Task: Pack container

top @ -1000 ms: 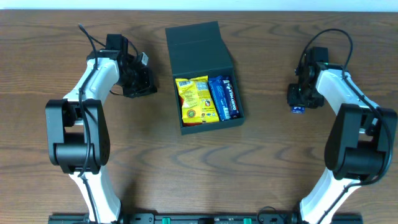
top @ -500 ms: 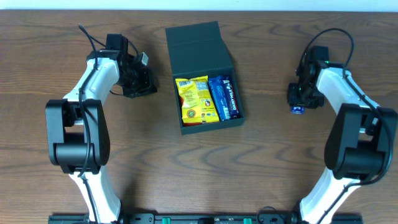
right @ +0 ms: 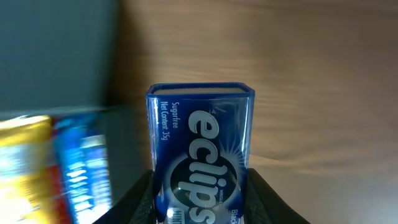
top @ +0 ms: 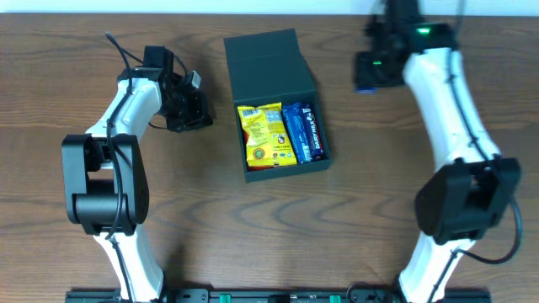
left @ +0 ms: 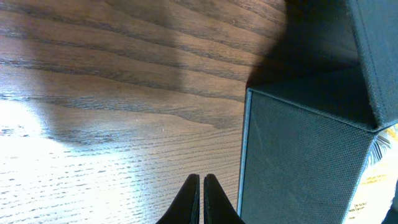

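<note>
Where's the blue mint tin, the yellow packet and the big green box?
blue mint tin (right: 200,149), right wrist view, middle of its label.
yellow packet (top: 265,135), overhead view, its middle.
green box (top: 268,67), overhead view, its open lid.

The counter is brown wood with a strong streaky grain. It is smooth and takes a pale sheen at the lower left of the left wrist view. The container is dark teal and matt; up close its wall shows a fine woven-looking texture, like cloth over board. Inside it, the yellow packet and the blue bar are shiny printed film. The blue mint box is glossy and smooth. The arm shells look like smooth white plastic.
</note>
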Tool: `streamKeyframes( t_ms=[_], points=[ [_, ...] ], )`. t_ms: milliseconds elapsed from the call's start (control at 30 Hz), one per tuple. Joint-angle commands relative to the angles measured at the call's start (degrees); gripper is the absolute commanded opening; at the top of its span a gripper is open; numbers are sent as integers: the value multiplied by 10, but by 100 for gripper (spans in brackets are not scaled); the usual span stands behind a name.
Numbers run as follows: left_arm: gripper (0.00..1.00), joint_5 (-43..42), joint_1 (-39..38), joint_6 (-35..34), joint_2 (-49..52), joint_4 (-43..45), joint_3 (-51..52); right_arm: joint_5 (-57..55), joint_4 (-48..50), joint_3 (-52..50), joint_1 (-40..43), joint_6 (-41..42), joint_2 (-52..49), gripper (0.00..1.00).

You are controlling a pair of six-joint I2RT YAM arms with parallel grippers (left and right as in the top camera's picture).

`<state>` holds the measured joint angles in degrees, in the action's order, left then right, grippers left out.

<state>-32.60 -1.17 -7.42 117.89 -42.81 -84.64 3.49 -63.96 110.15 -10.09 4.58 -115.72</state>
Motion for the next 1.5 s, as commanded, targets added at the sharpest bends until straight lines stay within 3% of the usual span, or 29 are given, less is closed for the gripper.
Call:
streamKeyframes(
  t_ms=[0,233,633,667,700,733,767,933,1133,1200,1233,1333,1467],
  points=[
    [6,2,0,10,8,0,-6,15,-23,0,-53,27,0,1],
    [6,2,0,10,8,6,-6,30,-16,-66,-129,48,-1,1],
    [6,1,0,10,8,6,-6,30,71,-160,-170,48,-1,1],
    [6,1,0,10,8,6,-6,30,74,-164,-170,48,-1,5],
    [6,1,0,10,8,6,-6,30,77,-169,-170,48,-1,19],
    [6,1,0,10,8,6,-6,30,78,-171,-170,48,-1,40],
    [6,1,0,10,8,6,-6,30,78,-171,-170,48,-1,49],
    [6,1,0,10,8,6,-6,26,76,-150,-165,48,0,63],
    [6,0,0,7,8,9,-6,10,41,-47,-148,46,9,51],
    [6,0,0,-8,8,16,-6,-16,48,-26,-137,46,11,29],
    [6,0,0,-22,8,24,-6,-30,57,-18,-125,46,11,1],
    [6,0,0,-65,8,61,-6,-33,100,-27,-84,46,7,1],
    [6,0,0,-151,9,129,-6,45,161,-42,-12,49,-26,1]
  ],
)
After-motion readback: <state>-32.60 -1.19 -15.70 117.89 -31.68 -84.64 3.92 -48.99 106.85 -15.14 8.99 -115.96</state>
